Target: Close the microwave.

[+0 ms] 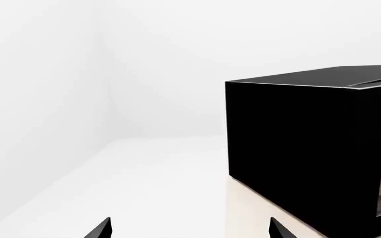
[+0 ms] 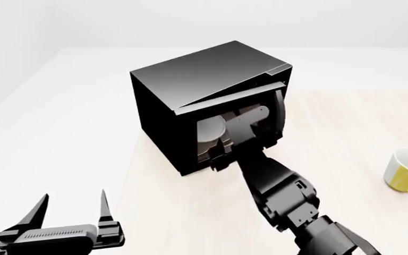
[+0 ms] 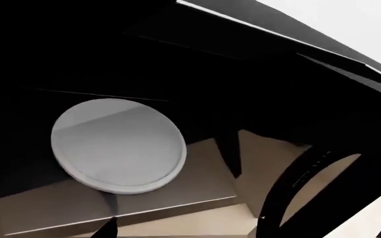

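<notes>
The microwave (image 2: pixel 189 101) stands on the far left part of the pale table (image 2: pixel 346 138), its front turned toward the robot and a little to the right. Its door (image 2: pixel 278 114) is nearly shut: a narrow wedge of gap shows along the top edge, and the white plate (image 3: pixel 117 145) inside is visible through the window. The right arm reaches up against the front of the oven; the right gripper (image 2: pixel 222 154) sits low at the window, but whether its fingers are spread or pinched I cannot tell, since only dark tips show at the edge of the right wrist view.

To finish well, I judge the push should land on the door's free edge, near the curved handle (image 3: pixel 296 183), and go straight into the box, slowly, so the oven does not slide toward the table's left edge.

The left gripper (image 2: pixel 73 212) hangs spread and empty at near left, well apart from the microwave. A yellow mug (image 2: pixel 407 172) stands at the right, clear of the work.
</notes>
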Available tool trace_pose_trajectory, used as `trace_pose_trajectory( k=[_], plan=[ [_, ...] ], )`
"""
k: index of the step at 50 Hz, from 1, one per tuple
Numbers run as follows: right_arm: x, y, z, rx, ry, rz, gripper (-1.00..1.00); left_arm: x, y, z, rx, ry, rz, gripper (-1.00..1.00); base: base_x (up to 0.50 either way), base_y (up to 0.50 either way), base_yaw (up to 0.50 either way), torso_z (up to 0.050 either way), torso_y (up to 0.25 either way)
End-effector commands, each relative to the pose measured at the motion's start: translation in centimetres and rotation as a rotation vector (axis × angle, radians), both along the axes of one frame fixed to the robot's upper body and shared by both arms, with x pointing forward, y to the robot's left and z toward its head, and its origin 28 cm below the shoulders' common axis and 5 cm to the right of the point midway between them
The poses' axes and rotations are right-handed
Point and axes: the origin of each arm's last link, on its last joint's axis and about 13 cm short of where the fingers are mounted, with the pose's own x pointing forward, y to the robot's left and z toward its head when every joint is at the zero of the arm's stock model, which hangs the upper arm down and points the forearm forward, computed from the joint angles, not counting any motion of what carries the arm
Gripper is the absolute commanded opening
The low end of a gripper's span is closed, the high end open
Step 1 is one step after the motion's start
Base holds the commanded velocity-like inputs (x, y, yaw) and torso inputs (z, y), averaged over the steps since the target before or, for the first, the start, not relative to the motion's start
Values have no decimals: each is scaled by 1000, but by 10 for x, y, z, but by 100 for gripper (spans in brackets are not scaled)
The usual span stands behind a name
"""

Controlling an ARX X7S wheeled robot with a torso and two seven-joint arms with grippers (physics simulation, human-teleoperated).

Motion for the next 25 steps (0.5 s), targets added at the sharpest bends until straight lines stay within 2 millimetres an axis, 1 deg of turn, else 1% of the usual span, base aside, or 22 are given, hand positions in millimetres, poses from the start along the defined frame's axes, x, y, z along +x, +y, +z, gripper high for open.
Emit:
trace_pose_trajectory(
  k=[1,6,10,11,17,25],
  plan=[
    [11,-3,13,-33,-54,48,100,0,-1,-1,3,1,-9,100,0,0,0,0,0],
    [17,-4,13,-51,-48,46,100,1,-1,-1,1,2,-7,100,0,0,0,0,2],
    [17,-4,13,-51,-48,46,100,1,-1,-1,1,2,-7,100,0,0,0,0,0],
    [23,-5,16,-61,-48,49,100,2,-2,-3,2,4,-12,100,0,0,0,0,0],
    [33,-7,16,-72,-44,39,100,2,-1,-2,1,2,-7,100,0,0,0,0,2],
    [39,-6,22,-98,-44,56,100,2,-1,-3,1,2,-10,100,9,0,2,0,0]
  ],
)
